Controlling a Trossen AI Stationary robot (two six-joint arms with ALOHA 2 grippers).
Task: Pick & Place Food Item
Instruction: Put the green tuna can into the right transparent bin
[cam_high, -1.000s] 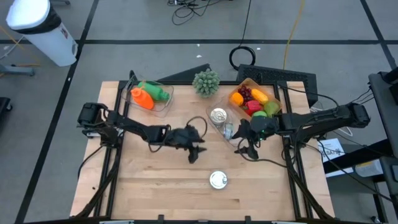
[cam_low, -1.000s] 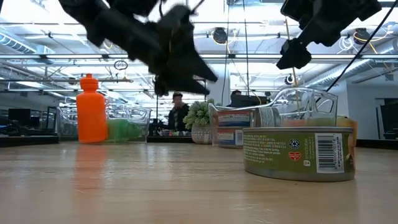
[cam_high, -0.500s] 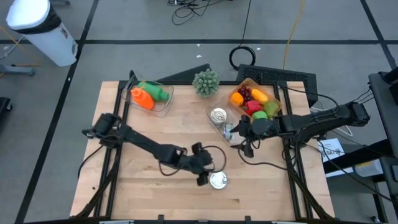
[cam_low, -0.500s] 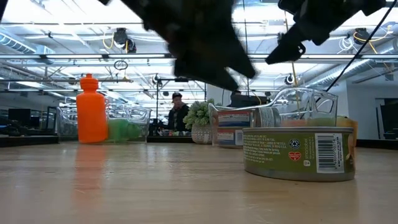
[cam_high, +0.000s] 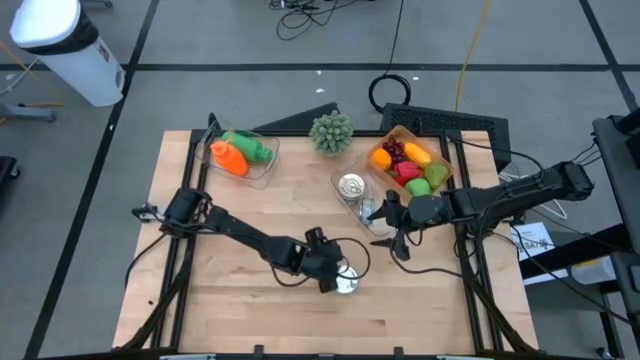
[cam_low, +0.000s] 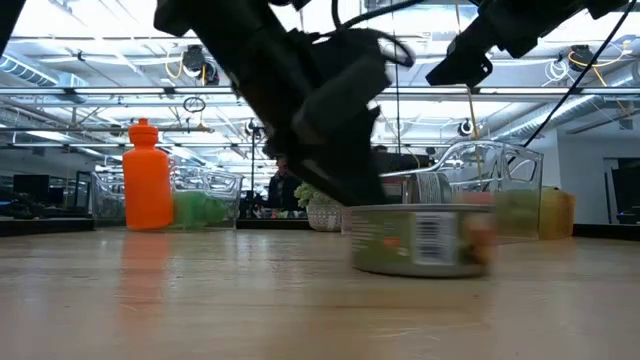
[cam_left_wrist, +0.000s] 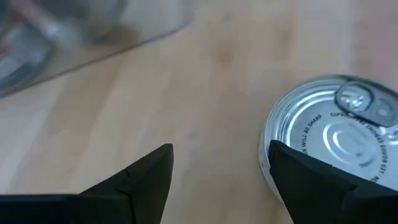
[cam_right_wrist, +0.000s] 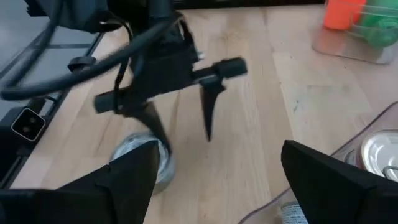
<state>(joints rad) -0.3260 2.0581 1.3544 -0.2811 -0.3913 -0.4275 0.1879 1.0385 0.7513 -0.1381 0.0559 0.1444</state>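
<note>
A flat silver-lidded tin can (cam_high: 348, 285) with a green label stands upright on the wooden table near its near edge; it also shows in the low view (cam_low: 420, 240) and the left wrist view (cam_left_wrist: 336, 140). My left gripper (cam_high: 332, 276) is open and down at the can, with bare wood in the gap between its fingers (cam_left_wrist: 217, 180). The right wrist view shows that gripper (cam_right_wrist: 180, 124) pointing down next to the can (cam_right_wrist: 144, 165). My right gripper (cam_high: 388, 228) is open, raised above the table by the clear tub, and touches nothing (cam_right_wrist: 217, 186). My left gripper comes from above, pointing down. The tip of one finger (cam_left_wrist: 305, 177) is on the can's lid at its rim (cam_left_wrist: 268, 146). The can is outside the gap between the fingers and stands on the table, blurred in the low view.
A clear tub (cam_high: 358, 195) holds another can (cam_high: 351, 186). A cardboard tray of toy fruit (cam_high: 410, 162) sits at the far right. A clear tub with an orange bottle and a green item (cam_high: 240, 155) is far left. A small plant (cam_high: 331, 133) stands at the far edge.
My left gripper has swung from the table's middle toward the near edge and down to the can. The can has slid a little sideways along the table, staying upright.
</note>
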